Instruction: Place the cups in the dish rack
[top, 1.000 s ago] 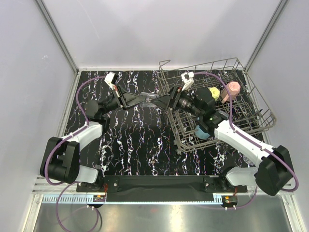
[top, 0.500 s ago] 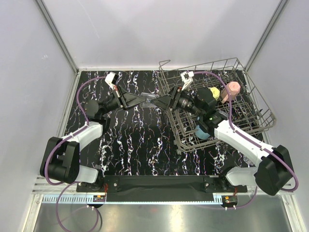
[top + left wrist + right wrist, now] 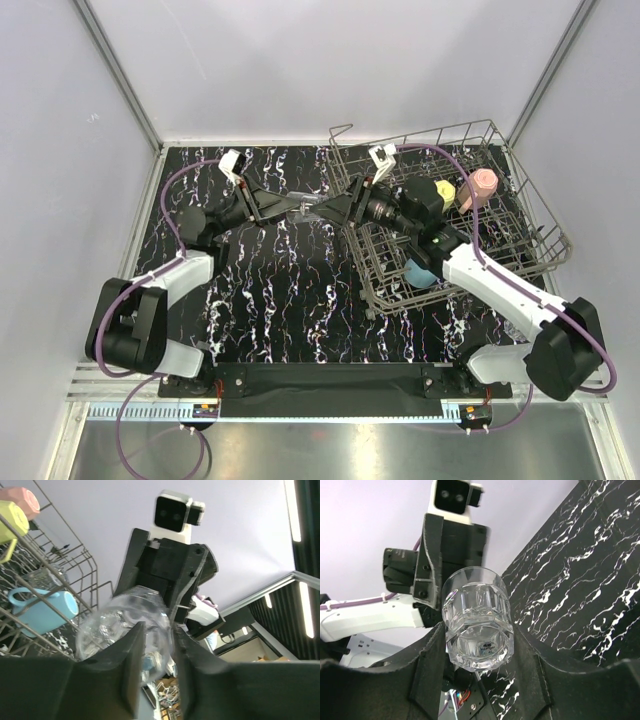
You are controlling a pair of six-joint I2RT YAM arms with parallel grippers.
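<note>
Moved: both wrists have hardly shifted, and the right fingers have drawn in on the glass.
Left arm: reaches from the near left to mid-table, with the left gripper (image 3: 303, 206) meeting the right gripper (image 3: 327, 208) tip to tip.
Right arm: stretches left across the dish rack (image 3: 505, 235).
Clear glass (image 3: 314, 204): in the air between both grippers, just left of the rack.
Right claw: the right wrist view shows its fingers hugging both sides of the glass.
Left claw: a narrow gap at the rim; whether it grips, I cannot tell.
Left wrist view only: the blue mug (image 3: 47, 611) stands tilted, upside down.
</note>
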